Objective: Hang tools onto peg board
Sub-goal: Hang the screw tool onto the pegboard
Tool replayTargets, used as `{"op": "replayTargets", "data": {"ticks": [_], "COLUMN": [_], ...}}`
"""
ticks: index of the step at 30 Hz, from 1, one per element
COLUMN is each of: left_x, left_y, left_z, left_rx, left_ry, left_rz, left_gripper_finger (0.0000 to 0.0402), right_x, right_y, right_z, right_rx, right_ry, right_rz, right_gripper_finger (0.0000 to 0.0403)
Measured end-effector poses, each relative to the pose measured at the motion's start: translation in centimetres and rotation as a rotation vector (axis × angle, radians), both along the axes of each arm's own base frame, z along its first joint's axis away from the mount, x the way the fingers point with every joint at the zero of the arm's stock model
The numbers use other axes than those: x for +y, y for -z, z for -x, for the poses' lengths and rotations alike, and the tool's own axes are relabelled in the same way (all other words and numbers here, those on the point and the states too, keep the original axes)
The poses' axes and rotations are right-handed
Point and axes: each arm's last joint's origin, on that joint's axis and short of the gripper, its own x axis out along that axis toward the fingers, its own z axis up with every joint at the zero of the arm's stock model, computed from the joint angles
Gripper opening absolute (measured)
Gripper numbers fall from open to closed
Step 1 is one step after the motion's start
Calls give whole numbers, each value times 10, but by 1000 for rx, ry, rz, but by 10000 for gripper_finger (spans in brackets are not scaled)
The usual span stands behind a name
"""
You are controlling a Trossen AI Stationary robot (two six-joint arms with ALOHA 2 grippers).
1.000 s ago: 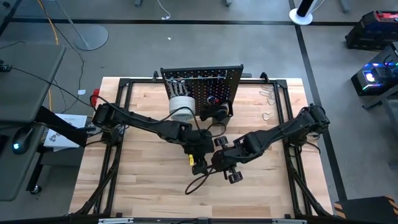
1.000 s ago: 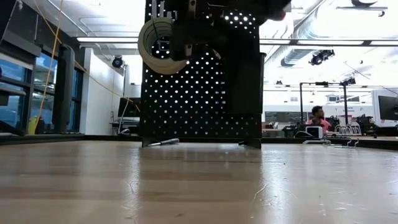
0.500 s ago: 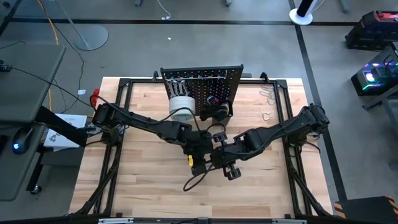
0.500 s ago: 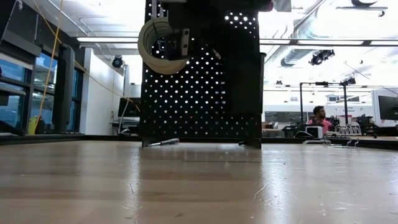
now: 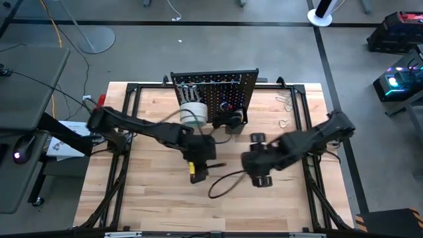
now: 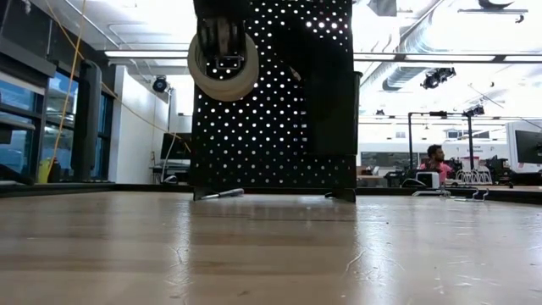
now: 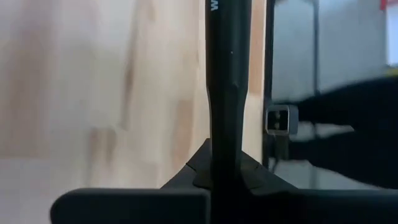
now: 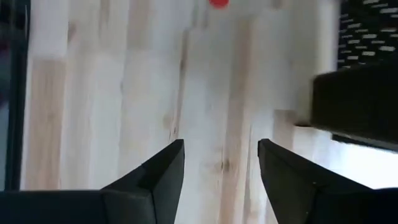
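Upright black perforated peg board (image 5: 215, 89) at the far middle of the pale wooden table (image 5: 152, 198); taken as the landmark. Hanging on its face: a white tape roll (image 5: 192, 111) toward its left side, silver wrenches (image 5: 188, 86) above the roll, a small black bin (image 5: 231, 119) at its lower right. In the low view, white tape roll (image 6: 223, 68) high on the board's (image 6: 279, 135) left part, a slim metal rod (image 6: 222, 194) lying at its foot on the left.

Left gripper (image 5: 198, 162) in front of the peg board, slightly left of its middle, clamped tight on a slim dark-handled screwdriver (image 7: 229, 93); in the left wrist view, the handle running straight out between the closed fingers (image 7: 214, 177), above the table planks. A small yellow part (image 5: 193, 177) on that gripper's near side.

Right gripper (image 5: 254, 149) in front of the peg board's right edge, well apart from it, spread wide and holding nothing; in the right wrist view, both dark fingers (image 8: 163, 171) parted over bare wood. A black cable (image 5: 228, 184) looping in the air above the table between the two grippers, nearer than the board.
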Motion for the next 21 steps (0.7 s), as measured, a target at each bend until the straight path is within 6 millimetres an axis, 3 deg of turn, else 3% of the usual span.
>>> {"op": "replayTargets", "data": {"ticks": [5,9,13,21], "left_x": [2,3,6,5], "left_y": [-47,-74,-87,-80], "left_z": [23,26,8,-24], "left_rx": [-244,-563,-842,-935], "left_ry": [-119,-268,-364,-422], "left_rz": [-131,-131,-86,-108], "left_gripper_finger": [2,2,1,1], "right_x": [1,-1,-4,-21], "right_y": [-23,-26,-20,-33], "right_z": [59,92,91,62], "right_rx": [-266,-617,-963,-1237], "right_ry": [292,603,758,742], "right_rz": [-2,-177,-309,-361], "right_gripper_finger": [195,196,196,197]}}
